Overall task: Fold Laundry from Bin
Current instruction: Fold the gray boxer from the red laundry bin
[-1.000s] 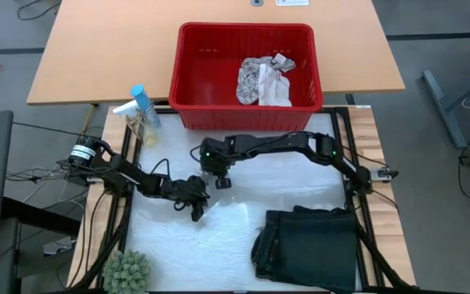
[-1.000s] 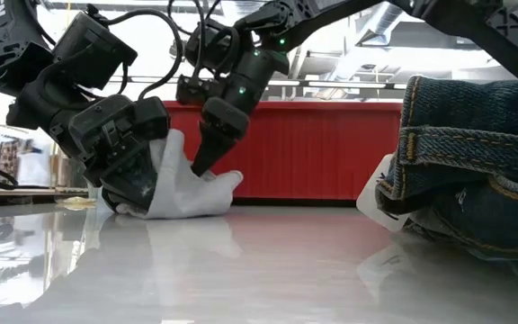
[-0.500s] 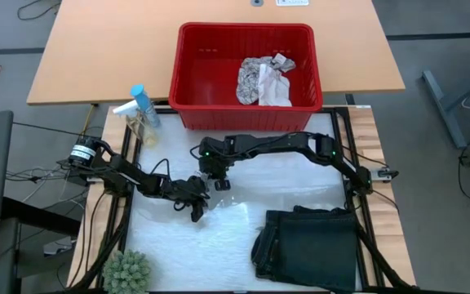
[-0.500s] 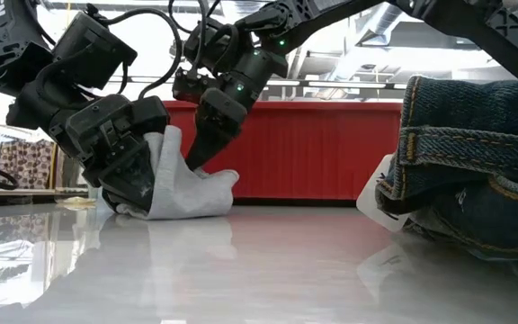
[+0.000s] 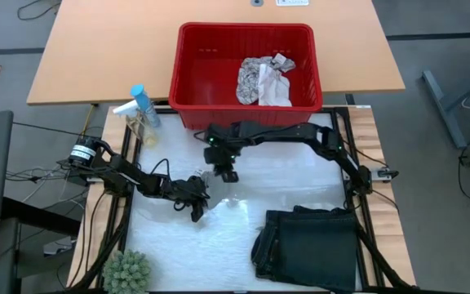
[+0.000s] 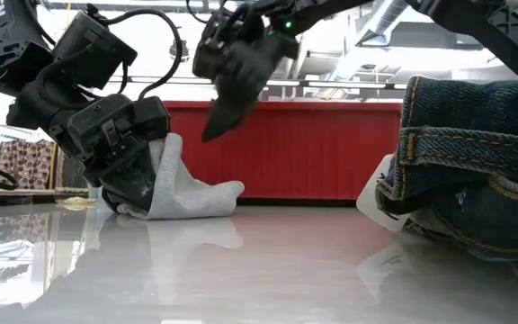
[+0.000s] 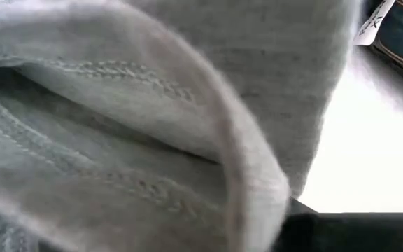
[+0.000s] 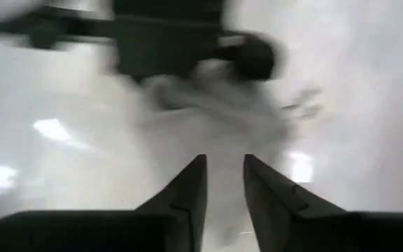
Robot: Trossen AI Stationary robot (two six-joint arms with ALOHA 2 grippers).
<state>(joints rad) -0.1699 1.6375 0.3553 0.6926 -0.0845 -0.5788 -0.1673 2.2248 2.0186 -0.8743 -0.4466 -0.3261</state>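
Note:
A small whitish cloth (image 6: 192,193) lies on the white table between the arms, and its folds and stitched hems (image 7: 152,140) fill the left wrist view. My left gripper (image 6: 124,180) sits low at the cloth's left end, shut on it. My right gripper (image 8: 224,175) hangs above the cloth, clear of it; its fingers are a little apart with nothing between them. It also shows in the low view (image 6: 216,126) and the high view (image 5: 227,174). The red bin (image 5: 188,98) stands at the far edge with a leaf-patterned cloth (image 5: 263,77) inside. A folded dark garment (image 5: 308,245) lies near right. My left gripper is shut on the cloth's raised end (image 6: 165,153), coming at it on a downward slant from the table's left. The gripper's own body hides the place of contact. The rest of the cloth lies slack on the table, stretching toward the right.
A spray bottle (image 5: 141,110) stands at the far left beside the bin. A small green plant (image 5: 127,273) sits at the near left corner. The garment's denim stack (image 6: 475,180) rises high at the right in the low view. A wooden table (image 5: 96,49) lies beyond the bin.
My right gripper has come off the whitish cloth, rising and moving a little toward the bin while tipping its fingers. The cloth's free end, which that gripper had been touching, has settled onto the table. The cloth's other end stays in my left gripper.

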